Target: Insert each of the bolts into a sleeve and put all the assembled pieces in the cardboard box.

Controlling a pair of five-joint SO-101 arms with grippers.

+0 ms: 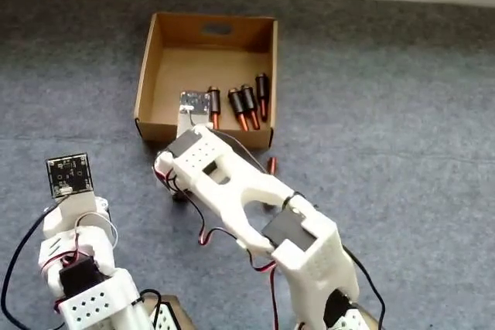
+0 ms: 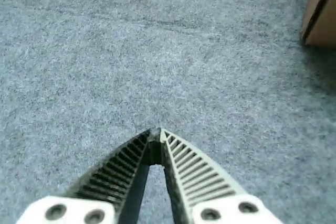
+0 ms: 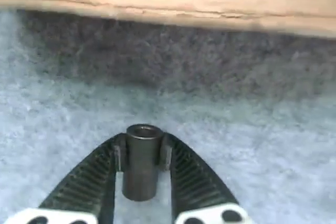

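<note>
Right claw: I see my right claw (image 3: 143, 145) clenched on a dark grey metal sleeve (image 3: 140, 169), one ribbed black finger (image 3: 202, 182) pressed to each side of it.
Sleeve: it sits low over the grey carpeted surface (image 1: 402, 113), with its hollow end pointing out past the fingertips. It is close to the outer front wall of the box.
Left claw: my left claw (image 2: 156, 135) is clenched on nothing, its tips touching. It hangs over bare carpet, well apart from the right arm.
Box: the brown open-topped cardboard box (image 1: 155, 67) stands at the far side of the surface, ahead of the right arm. One of its corners shows at the edge of my left wrist view.
Assembled pieces: four dark sleeves with orange bolts (image 1: 249, 104) pushed through them lie on the box floor. They are side by side near the front wall.
Loose bolt: one short orange bolt (image 1: 271, 165) lies on the carpet just outside the box's front wall, beside the right arm's white link.
Right arm: from the high view, its wrist reaches over the box's front edge, hiding the claw below.
</note>
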